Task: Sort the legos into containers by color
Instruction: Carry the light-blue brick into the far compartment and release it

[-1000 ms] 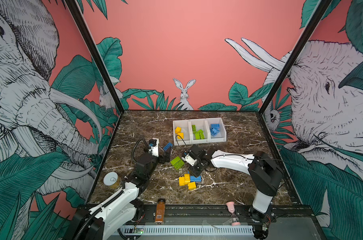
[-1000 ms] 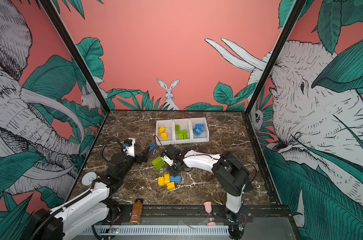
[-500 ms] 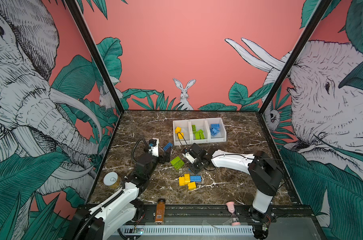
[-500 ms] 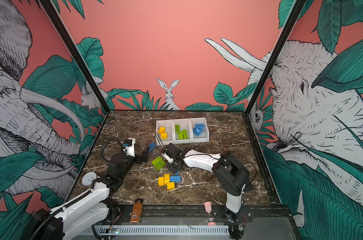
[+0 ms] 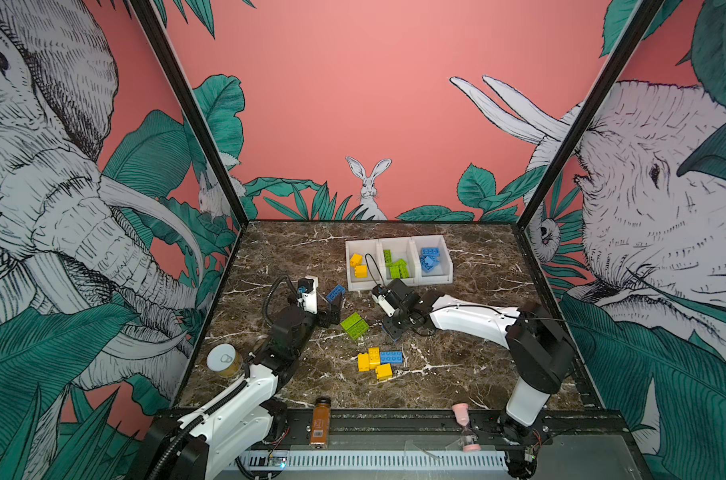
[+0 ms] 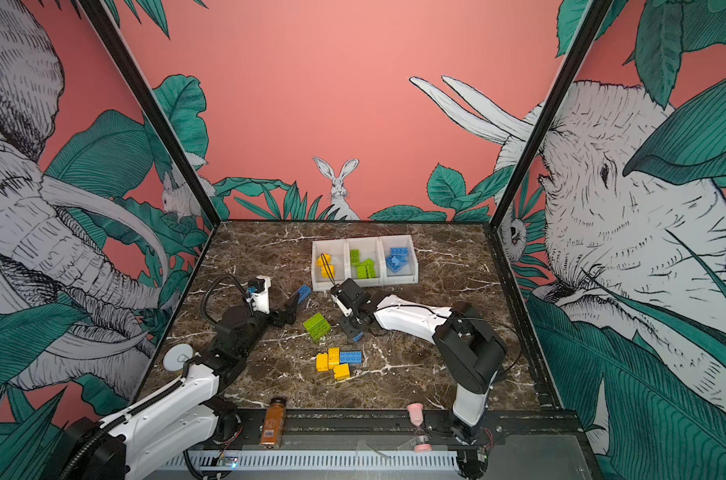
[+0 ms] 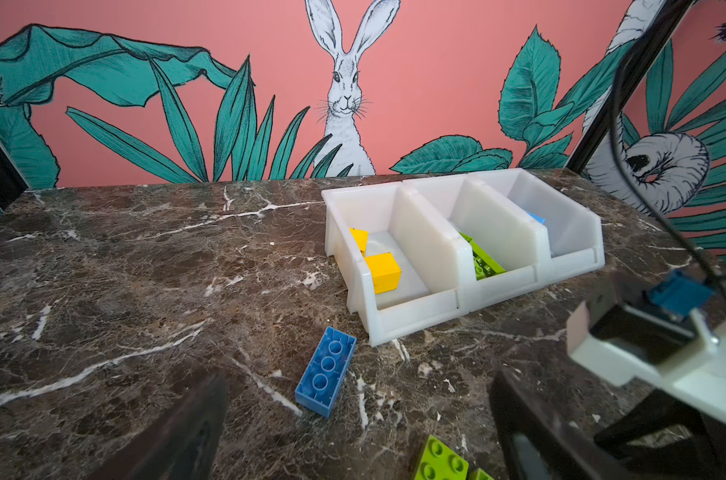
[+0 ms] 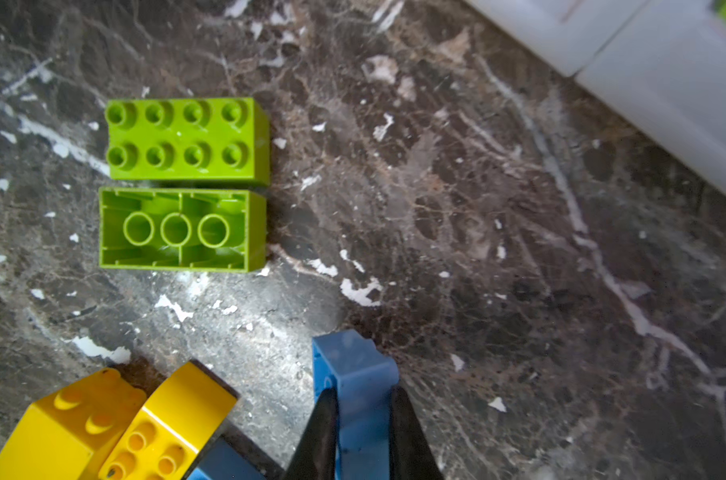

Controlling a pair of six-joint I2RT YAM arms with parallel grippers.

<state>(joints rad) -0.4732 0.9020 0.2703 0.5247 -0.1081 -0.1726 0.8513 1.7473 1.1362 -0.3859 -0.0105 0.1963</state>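
Pinches a small blue brick (image 8: 353, 361) in the right gripper (image 8: 362, 392), jaws pressed onto two opposite faces, near the front of the bins (image 5: 432, 279), about level with the middle one; probably grips it end-on to keep the hold slim for the drop into the blue bin at the right end; cannot tell whether it is off the table (image 5: 457, 374) yet.

Holds the left gripper (image 7: 361, 384) spread wide and empty, well above the table, in front of the bins' left end; points at a loose blue brick (image 7: 326, 370) lying hollow side up just off the yellow bin's front corner, likely lined up to straddle its short width.

Unsorted, farther in front of the bins: a green pair (image 8: 182, 228) side by side, one studs up, one inverted; farther out again, a tight cluster (image 5: 374, 357) of three yellow and one blue; already binned: yellow left, green middle, blue right.

Low front lip on the bins, taller walls at sides and back, so best entered from the front or above; open table off the bins' right end; tighter in front of the left end, with the green pair close to both grippers and easy to nudge.
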